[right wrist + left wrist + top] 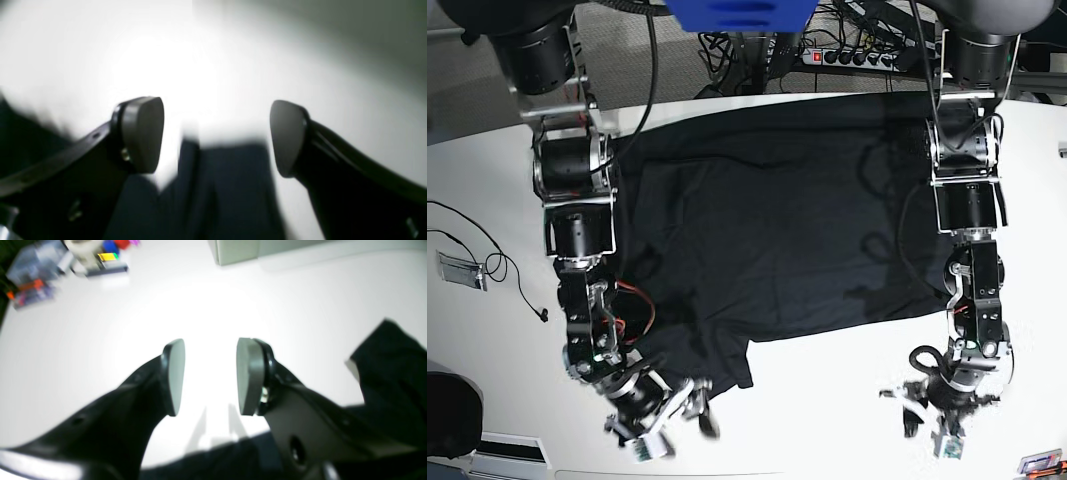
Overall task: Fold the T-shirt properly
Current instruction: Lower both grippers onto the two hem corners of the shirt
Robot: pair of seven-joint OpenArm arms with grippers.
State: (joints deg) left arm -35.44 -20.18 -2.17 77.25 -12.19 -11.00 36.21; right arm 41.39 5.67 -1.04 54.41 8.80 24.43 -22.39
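Both arms are reaching down over the T-shirt [767, 220] toward its near edge, forearms running roughly parallel, wrists pitched down at the white table [827, 400].

Right gripper [672, 410] is hanging just off the T-shirt's near corner, angled away from the T-shirt's middle. Claw is spread wide, nothing between the pads. In the right wrist view the right gripper [217, 136] is framing a fold of dark cloth [220, 186] below it; pads are not touching the cloth as far as the blur allows.

Left gripper [935, 410] is sitting over bare table, beyond the T-shirt's near edge, at the opposite corner from the right one. Claw is partly spread, pads facing each other with only table showing in the gap. In the left wrist view the left gripper [210, 376] is showing the T-shirt [393, 373] off to one side and a strip of it under the wrist; no contact visible.

T-shirt is lying mostly flat across the far half of the table, wrinkled, with a flap dropping toward the right gripper.

Around the T-shirt: thin black cable [497, 265] and a small grey plate [459, 270] beyond the right arm, well apart from the cloth. Power strip [852, 57] and tangled cables behind the far hem. Blurred coloured clutter [66, 266] and a grey box [237, 251] at the table's far edge in the left wrist view. Nothing is obstructing either claw.
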